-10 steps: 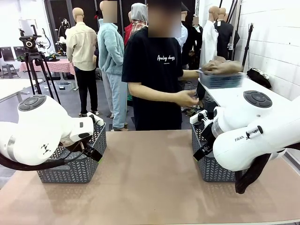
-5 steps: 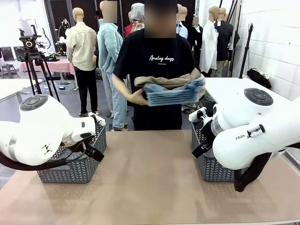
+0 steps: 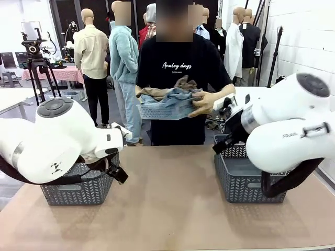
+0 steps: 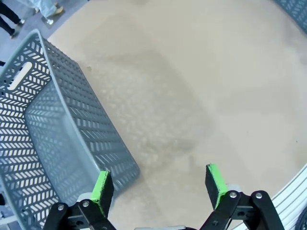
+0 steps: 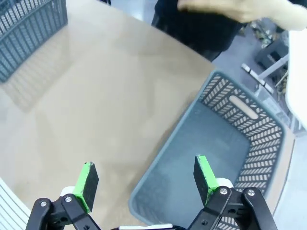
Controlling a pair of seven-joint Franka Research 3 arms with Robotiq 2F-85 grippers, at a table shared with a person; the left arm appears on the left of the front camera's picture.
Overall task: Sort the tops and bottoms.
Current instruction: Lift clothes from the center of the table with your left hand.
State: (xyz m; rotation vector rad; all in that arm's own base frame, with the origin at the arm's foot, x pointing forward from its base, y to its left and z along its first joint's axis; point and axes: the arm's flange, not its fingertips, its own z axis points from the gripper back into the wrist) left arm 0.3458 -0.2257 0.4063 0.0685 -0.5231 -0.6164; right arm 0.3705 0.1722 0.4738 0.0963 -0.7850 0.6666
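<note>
The person at the far side holds a pale blue basket at chest height over the table's far edge. In it lie crumpled clothes: a tan-beige top on a pale blue denim bottom; the rest of the pile is hidden. My left gripper hangs open over bare table beside the left grey basket, nothing between its green pads. Above the near rim of the right grey basket my right gripper is open too, holding nothing.
Two grey mesh baskets stand on the brown table, one at the left and one at the right. The person's hand shows beyond the right basket. A white side table stands behind at the right.
The person has turned from the white side table and brought the basket of clothes in front of their chest. Both arms have risen and shifted, uncovering the right basket. Both grippers stay open.
</note>
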